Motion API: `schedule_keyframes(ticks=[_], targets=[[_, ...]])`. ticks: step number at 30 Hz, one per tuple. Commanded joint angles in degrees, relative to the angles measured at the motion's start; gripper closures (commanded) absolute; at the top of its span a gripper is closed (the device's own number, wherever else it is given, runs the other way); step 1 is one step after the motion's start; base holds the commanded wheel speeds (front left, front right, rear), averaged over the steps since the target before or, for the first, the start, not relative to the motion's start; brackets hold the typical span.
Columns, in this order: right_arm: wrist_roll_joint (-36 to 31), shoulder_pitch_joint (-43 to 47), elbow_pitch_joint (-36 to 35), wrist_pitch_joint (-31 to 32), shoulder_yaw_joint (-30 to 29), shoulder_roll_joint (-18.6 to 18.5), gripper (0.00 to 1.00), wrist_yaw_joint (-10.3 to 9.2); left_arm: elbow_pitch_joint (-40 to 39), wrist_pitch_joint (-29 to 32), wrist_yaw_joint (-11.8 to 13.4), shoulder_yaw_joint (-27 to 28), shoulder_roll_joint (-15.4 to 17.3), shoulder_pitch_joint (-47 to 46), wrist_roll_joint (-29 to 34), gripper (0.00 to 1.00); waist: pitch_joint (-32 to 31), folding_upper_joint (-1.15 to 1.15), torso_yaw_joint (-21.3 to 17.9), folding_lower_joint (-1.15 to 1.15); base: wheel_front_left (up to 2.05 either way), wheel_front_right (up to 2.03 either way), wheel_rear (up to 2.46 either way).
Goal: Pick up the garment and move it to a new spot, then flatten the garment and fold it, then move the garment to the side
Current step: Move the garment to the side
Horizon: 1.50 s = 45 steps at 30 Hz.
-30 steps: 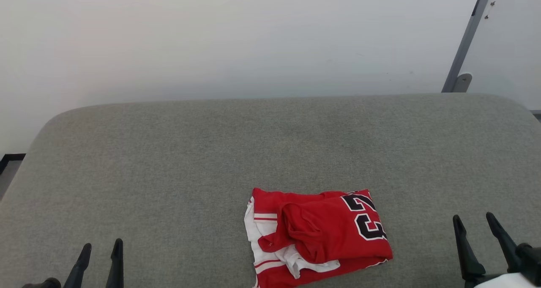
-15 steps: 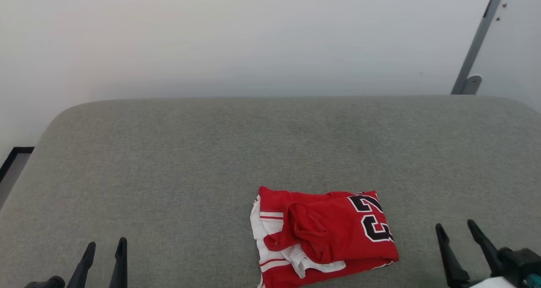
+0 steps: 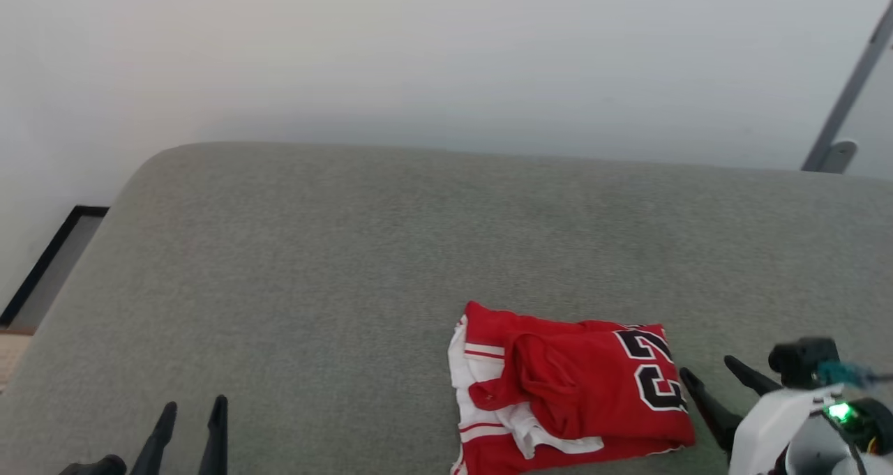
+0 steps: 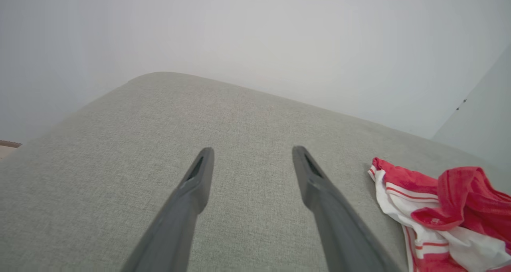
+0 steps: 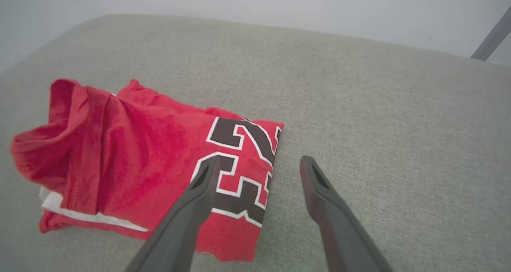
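The garment (image 3: 572, 391), a crumpled red shirt with white sleeve fabric and a black "23", lies at the 5 o'clock area of the head view on the grey fabric-covered tabletop (image 3: 349, 266). The right pincer (image 3: 708, 368) stands fully spread and holds nothing. It sits just beside the garment's 3 o'clock edge. In the right wrist view one finger (image 5: 199, 192) overlaps the lettering and the other is over bare fabric; neither touches the garment. The left pincer (image 3: 195, 404), at 7 o'clock, is likewise spread wide and empty, well apart from the garment. A pale wall (image 3: 418, 56) rises at 12 o'clock, and a grey post (image 3: 848, 91) stands at 2 o'clock.
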Motion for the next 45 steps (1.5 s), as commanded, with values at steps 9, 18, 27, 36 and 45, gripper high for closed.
schedule_keyframes(ticks=[9, 18, 27, 36, 45], targets=[[7.1, -5.7, 1.4, 18.7, 3.4, -5.7, 0.0, -0.02, 1.3, -0.3, -0.2, -2.9, 0.5, -1.5, -1.2, 0.0, 1.3, 0.0, 5.2, 0.0, 0.0, 0.0, 0.0], [9.4, -11.3, 5.9, 32.5, 5.0, -7.1, 0.0, -0.02, 2.1, -0.3, -0.2, -5.7, 0.5, -4.4, -2.8, 0.0, 5.5, 0.0, 9.5, 0.0, 0.0, 0.0, 0.0], [13.1, -16.6, 15.9, 42.4, 9.3, -1.7, 0.13, 0.0, 3.5, -0.3, -0.2, -8.7, -0.1, -9.3, -4.0, 0.0, 10.4, 0.0, 11.9, 0.0, 0.0, 0.0, 0.0], [16.0, -21.8, 15.0, 41.8, 8.2, -4.8, 1.0, -0.17, 4.3, -0.3, -0.2, -7.9, 0.4, -11.0, -5.4, 0.0, 11.7, 0.0, 9.7, 0.0, 0.0, 0.0, 0.0], [15.3, -26.0, 11.3, 40.5, 5.6, -10.7, 1.0, -0.13, 3.4, -0.3, -0.2, -9.6, 1.2, -14.7, -4.6, 0.0, 12.9, 0.0, 4.8, 0.0, 0.0, 0.0, 0.0]])
